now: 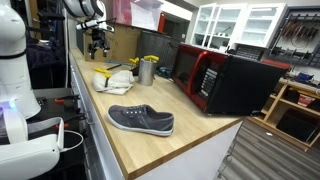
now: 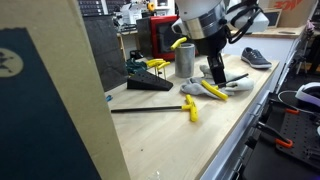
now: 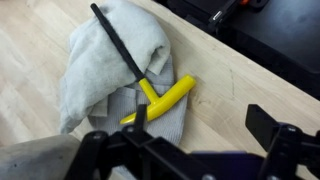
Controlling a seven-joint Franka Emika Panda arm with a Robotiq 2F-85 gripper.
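A crumpled grey-white cloth (image 3: 105, 55) lies on the wooden counter. On it rests a T-handle tool with a yellow grip (image 3: 166, 96) and a thin black shaft (image 3: 118, 42). My gripper (image 3: 202, 125) hangs well above the cloth's edge, open, with nothing between its fingers. One fingertip (image 3: 141, 114) stands over the cloth beside the yellow grip; the other finger is over bare wood. In both exterior views the gripper (image 2: 216, 75) (image 1: 97, 45) points down at the cloth (image 2: 233, 86) (image 1: 112, 80).
A second yellow T-handle tool (image 2: 190, 110) with a long shaft lies on the counter. A metal cup (image 1: 148, 70), a black wedge (image 2: 150, 86), a grey shoe (image 1: 141, 120) and a red-black microwave (image 1: 225, 80) stand around. The counter edge (image 1: 100, 130) runs beside the shoe.
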